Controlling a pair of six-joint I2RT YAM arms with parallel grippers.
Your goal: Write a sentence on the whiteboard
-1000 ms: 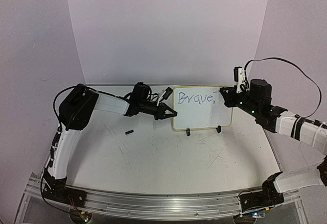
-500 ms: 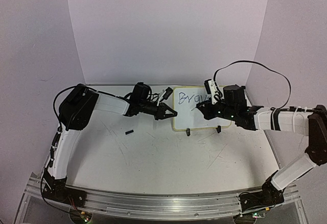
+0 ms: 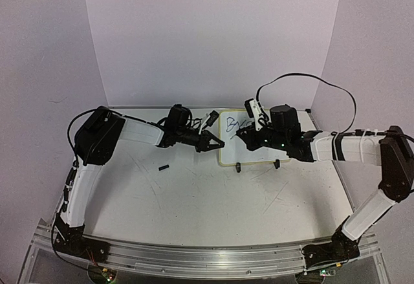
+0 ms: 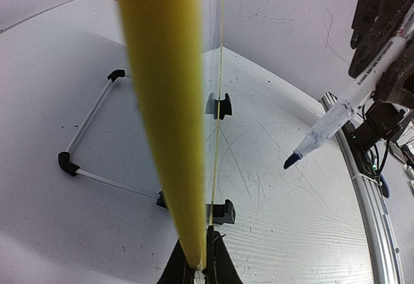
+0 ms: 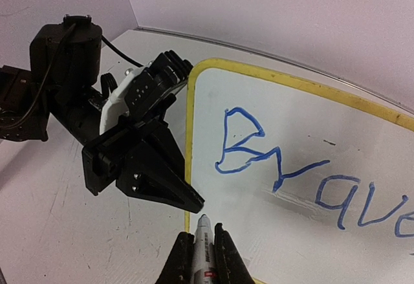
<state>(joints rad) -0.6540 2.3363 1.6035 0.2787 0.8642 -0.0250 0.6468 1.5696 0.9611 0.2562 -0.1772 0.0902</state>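
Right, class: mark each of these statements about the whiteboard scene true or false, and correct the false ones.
1. The left gripper clamps the whiteboard by its yellow rim. True.
2. The right gripper is empty. False: it is shut on a marker.
3. The writing on the board is red. False: it is blue.
4. The marker's tip is uncapped. True.
5. A small black piece lies on the table, left of the board. True.
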